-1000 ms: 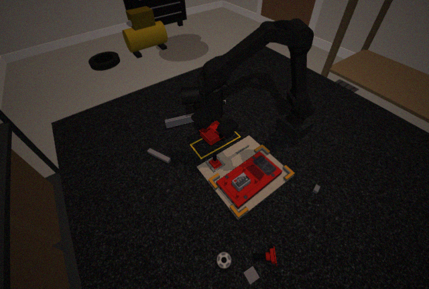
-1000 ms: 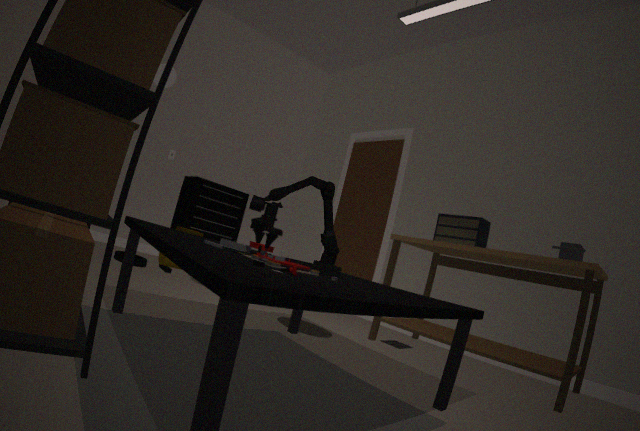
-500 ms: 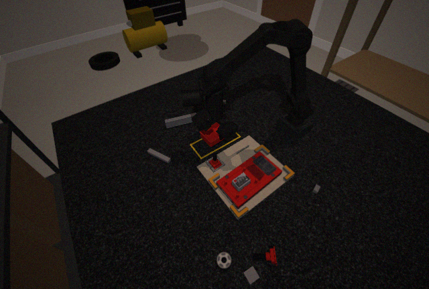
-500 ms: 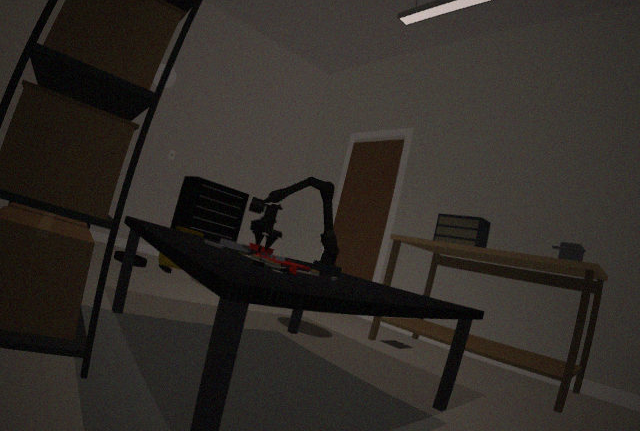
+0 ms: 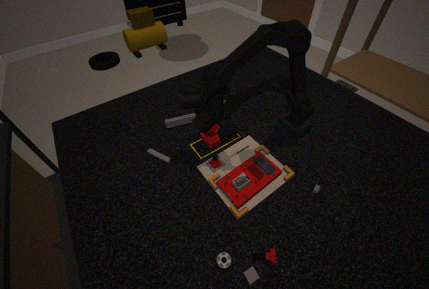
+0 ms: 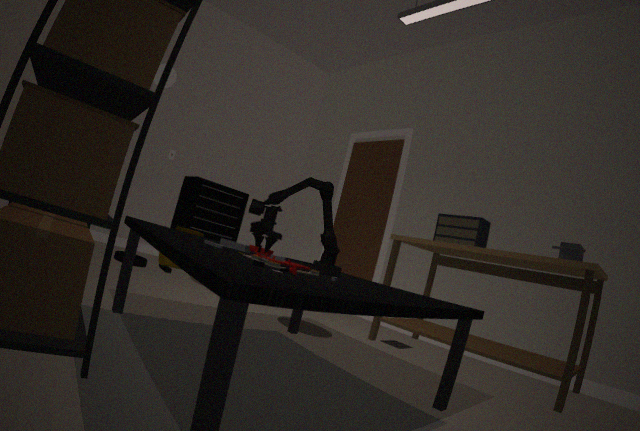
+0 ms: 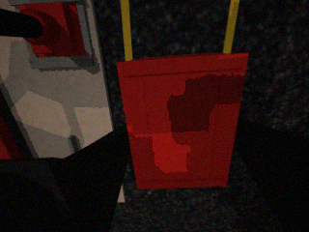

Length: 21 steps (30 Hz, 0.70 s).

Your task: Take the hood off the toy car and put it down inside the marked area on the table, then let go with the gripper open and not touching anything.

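My gripper (image 5: 210, 127) (image 6: 265, 247) (image 7: 179, 126) is shut on the red hood (image 5: 210, 138) (image 7: 150, 101), one dark finger on each long side. The hood is over the marked area, a yellow outline (image 5: 201, 157) (image 7: 126, 36), hiding part of it; in the wrist view two yellow lines run out from under its far edge. The hood looks low over the table, but whether it touches cannot be told. The red toy car (image 5: 254, 186) stands without its hood, a grey engine block (image 5: 240, 181) showing. In the top view the fingertips are dark and hard to make out.
The car sits on a beige board (image 5: 249, 141) with orange corner brackets (image 5: 238, 211). A red part with a black stick (image 5: 215, 163) (image 7: 58, 34) stands on the board beside the outline. Grey bars (image 5: 179, 120) (image 5: 158, 155) lie nearby. A wheel (image 5: 218, 261) and red cone (image 5: 272, 255) lie farther off.
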### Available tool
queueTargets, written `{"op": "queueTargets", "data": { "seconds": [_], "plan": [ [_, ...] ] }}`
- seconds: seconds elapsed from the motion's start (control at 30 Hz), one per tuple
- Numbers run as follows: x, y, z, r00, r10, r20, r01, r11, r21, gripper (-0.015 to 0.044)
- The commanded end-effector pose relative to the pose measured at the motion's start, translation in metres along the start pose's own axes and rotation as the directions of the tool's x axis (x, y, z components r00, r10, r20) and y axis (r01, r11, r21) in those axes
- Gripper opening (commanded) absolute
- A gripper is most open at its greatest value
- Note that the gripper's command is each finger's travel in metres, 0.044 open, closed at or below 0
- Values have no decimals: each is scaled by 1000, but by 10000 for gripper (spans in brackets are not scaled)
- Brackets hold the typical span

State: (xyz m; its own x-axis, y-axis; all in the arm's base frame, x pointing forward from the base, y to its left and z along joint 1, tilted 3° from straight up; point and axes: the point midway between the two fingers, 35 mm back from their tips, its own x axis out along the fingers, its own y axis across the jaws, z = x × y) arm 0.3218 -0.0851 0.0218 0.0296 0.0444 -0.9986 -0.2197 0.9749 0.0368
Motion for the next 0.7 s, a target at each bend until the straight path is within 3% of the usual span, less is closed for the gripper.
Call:
{"op": "queueTargets", "data": {
  "seconds": [0.0,0.67],
  "plan": [
    [3,0,0,1000,-1,-4,1,1000,3,0],
    [11,0,0,1000,-1,-4,1,1000,3,0]
  ]
}}
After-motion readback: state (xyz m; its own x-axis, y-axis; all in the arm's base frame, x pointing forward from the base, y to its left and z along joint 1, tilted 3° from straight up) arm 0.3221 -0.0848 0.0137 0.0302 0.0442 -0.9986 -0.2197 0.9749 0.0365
